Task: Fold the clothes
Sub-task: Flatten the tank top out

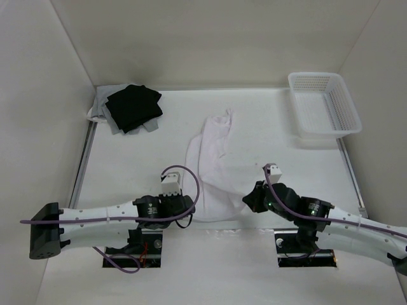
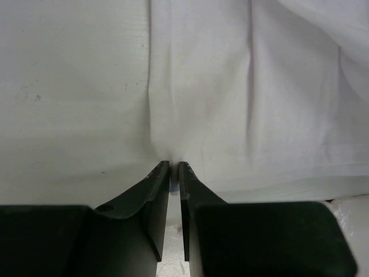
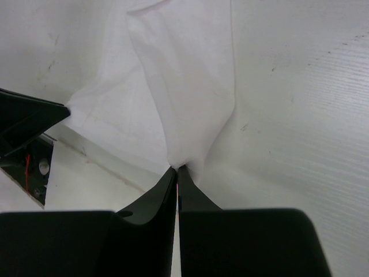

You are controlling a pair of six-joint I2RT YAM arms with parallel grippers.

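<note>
The white garment point(image 1: 216, 165) lies in the middle of the counter point(image 1: 140, 159), stretched out long and narrow from the far side toward the arms, with its widest part at the near edge between the two wrists. The left end effector point(image 2: 174, 165) is down low at the garment's near left edge; its jaws are drawn almost together, with only a sliver of a gap, and the fabric puckers into a crease right at the tips, so it looks clenched on the cloth. The right end effector point(image 3: 176, 168) is clamped on the garment's near right edge, and the thin fabric rises from its tips in a small tent, lifted off the counter there while the rest lies flat. The material is thin, with a faint pinkish cast in the folds. At the far left corner sits a black folded cloth point(image 1: 133, 107) on top of a grey cloth point(image 1: 102, 116), well apart from the garment. A white plastic basket point(image 1: 346, 108) stands at the far right corner.
</note>
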